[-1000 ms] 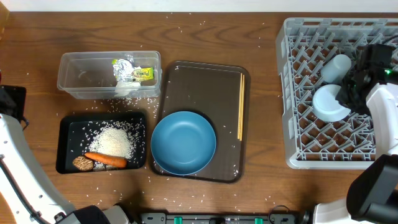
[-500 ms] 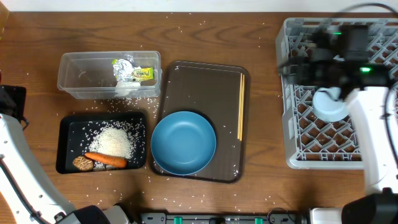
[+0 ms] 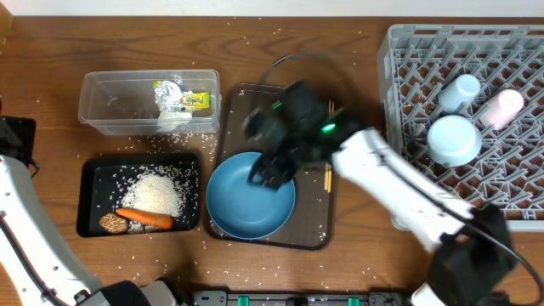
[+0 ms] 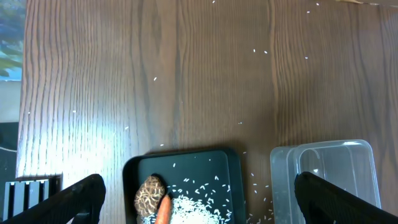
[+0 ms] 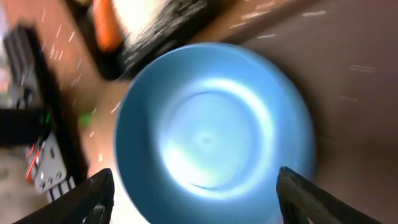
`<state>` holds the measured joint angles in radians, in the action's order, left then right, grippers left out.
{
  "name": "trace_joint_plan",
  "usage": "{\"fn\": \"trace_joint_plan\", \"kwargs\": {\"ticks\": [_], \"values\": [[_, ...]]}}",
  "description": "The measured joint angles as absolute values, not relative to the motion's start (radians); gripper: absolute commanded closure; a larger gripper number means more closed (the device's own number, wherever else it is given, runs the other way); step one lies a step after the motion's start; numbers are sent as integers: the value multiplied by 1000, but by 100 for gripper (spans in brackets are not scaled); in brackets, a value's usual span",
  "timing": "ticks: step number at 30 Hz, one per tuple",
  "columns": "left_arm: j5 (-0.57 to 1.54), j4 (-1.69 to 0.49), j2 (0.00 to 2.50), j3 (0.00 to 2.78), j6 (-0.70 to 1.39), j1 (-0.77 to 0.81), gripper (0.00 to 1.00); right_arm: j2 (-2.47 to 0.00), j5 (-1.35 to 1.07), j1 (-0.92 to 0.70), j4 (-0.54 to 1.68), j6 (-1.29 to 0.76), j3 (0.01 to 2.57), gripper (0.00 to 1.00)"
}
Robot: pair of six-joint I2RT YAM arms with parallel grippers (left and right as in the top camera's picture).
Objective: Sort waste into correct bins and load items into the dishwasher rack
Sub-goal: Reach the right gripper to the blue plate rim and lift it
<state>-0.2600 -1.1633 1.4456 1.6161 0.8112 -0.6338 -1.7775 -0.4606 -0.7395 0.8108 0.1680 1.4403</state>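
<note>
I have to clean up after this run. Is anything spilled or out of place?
Yes: loose rice grains lie scattered across the table, thickest between the clear tub and the black tray, with a few on the brown serving tray.

The plate beneath the right gripper is plain blue, the serving tray brown. The carrot is orange and the rice white on a black tray.
</note>
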Motion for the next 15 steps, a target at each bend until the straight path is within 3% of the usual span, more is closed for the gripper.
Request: {"fn": "trace_joint_plan", "kwargs": {"ticks": [5, 15], "values": [[-260, -1163, 1446, 1616, 811, -634, 2, -1847, -456, -881, 802, 202, 1440, 17], [-260, -1163, 1446, 1616, 811, -634, 2, -1959, -407, -1008, 762, 228, 1440, 19]]}}
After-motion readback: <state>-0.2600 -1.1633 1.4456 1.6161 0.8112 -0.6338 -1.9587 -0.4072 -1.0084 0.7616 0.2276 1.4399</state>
